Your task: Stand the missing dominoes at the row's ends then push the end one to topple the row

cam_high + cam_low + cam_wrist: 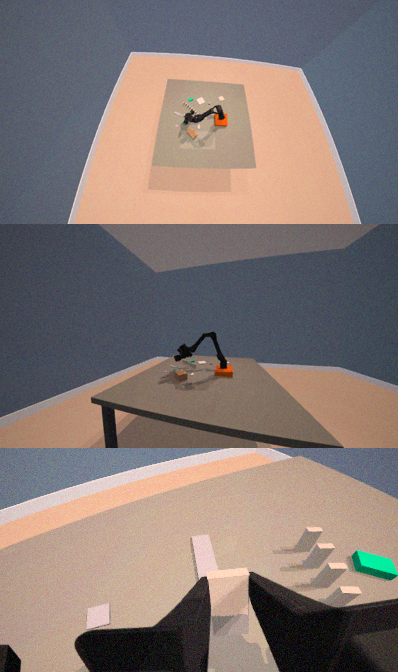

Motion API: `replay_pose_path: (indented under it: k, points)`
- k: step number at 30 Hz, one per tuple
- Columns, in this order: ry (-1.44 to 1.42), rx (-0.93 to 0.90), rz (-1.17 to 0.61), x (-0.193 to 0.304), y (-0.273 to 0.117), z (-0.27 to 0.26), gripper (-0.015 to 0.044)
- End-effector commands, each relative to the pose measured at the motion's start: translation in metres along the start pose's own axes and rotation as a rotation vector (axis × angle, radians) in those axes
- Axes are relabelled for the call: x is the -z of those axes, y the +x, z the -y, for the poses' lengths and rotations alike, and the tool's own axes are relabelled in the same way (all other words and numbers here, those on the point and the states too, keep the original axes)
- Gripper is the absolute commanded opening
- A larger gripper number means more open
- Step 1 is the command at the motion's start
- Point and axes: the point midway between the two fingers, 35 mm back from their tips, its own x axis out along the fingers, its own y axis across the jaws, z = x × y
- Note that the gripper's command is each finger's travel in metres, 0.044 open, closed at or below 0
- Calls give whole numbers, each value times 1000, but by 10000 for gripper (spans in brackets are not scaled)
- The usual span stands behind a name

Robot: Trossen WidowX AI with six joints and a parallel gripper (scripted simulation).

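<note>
A row of several pale dominoes (186, 105) (189, 364) (320, 555) stands upright and evenly spaced. The wrist view shows part of it at the right; the arm covers some of its near end in the top view. My gripper (186, 121) (177, 358) (227, 580) is shut on a pale domino (228, 593), raised above the table and tilted outward, to the left of the row in the wrist view. A small cream piece (199, 127) (192, 374) lies on the table near the arm; it is too small to tell whether it is a domino.
A brown block (192, 133) (181, 375) lies in front of the row. A green block (191, 99) (375, 565) is beyond the row. A pale strip (177, 113) (202, 555) and a pale square (98, 616) lie flat. A white square (201, 100) is near the row.
</note>
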Motion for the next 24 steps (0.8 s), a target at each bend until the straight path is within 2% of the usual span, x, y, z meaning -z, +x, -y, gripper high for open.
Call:
replay_pose_path:
  k: [1,24]
  points:
    - [3,20,53,3,-7,4,107]
    - [124,133,318,19,-62,42,107]
